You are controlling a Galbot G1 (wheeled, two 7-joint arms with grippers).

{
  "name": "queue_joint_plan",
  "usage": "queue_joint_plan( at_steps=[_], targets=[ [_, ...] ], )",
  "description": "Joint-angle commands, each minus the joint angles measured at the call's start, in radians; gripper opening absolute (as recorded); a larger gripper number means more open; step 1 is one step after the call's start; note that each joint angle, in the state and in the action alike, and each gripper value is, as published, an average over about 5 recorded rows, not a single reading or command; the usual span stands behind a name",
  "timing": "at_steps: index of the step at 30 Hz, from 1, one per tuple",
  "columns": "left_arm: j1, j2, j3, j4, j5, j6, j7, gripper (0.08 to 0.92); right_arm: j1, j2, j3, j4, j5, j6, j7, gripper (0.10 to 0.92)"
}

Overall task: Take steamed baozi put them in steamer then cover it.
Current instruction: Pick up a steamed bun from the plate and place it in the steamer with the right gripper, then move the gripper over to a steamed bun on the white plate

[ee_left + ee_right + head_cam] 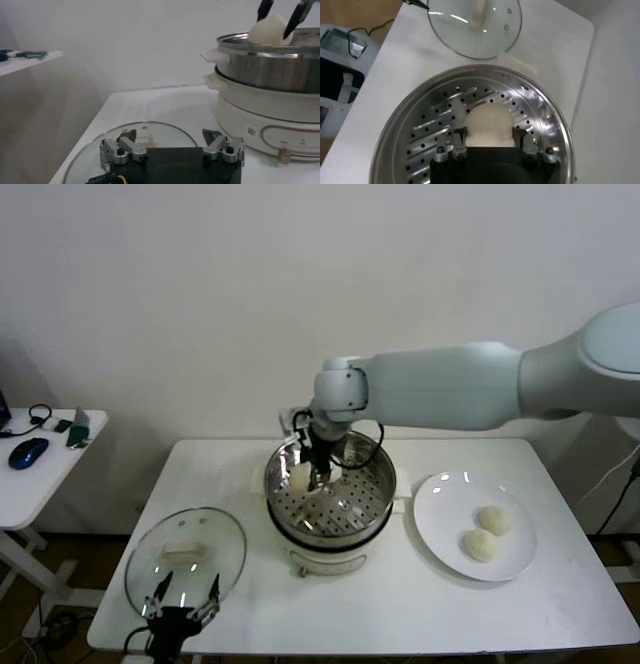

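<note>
So nearest me, my left gripper (pixel 183 596) is parked at the table's (pixel 420 614) front-left edge with its fingers spread wide, hovering just over the near rim of the glass lid (pixel 186 558), which lies flat on that corner with nothing under it that I can make out. Toward the right edge sits the white plate (pixel 440 529) with two baozi (pixel 487 534) on it, side by side. Farther back, mid-table, the steamer (pixel 330 502) stands uncovered, perforated tray showing. My right arm reaches in from the right, bent down at the wrist, and the right gripper (pixel 312 475) is pinching a third bun (pixel 489 126) over the tray's back-left part.
</note>
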Motion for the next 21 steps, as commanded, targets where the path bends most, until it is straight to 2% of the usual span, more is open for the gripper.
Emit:
queue_joint_plan(
  at_steps=[1,6,13,17,21],
  targets=[
    [0.001,-0.001,0.001,0.002,0.0,-0.001,-0.001,0.823,-0.092,0.067,-0.003,-0.078,-0.021,-0.015,0.034,0.619],
    [-0.001,-0.002,0.004,0.002,0.001,0.0,0.0,0.823,-0.095,0.071,-0.008,-0.089,-0.027,-0.022,0.042,0.64],
    [-0.005,-0.002,0.007,-0.002,0.004,0.006,0.003,0.823,-0.058,0.032,0.016,-0.049,0.003,-0.025,0.046,0.798],
    [-0.005,-0.003,0.008,-0.008,0.007,0.011,0.007,0.823,0.022,-0.044,0.025,0.007,0.01,-0.003,0.008,0.821],
    [-0.007,-0.006,0.01,-0.014,0.011,0.017,0.011,0.823,0.128,-0.186,0.003,0.093,0.016,0.035,-0.067,0.823]
  ],
)
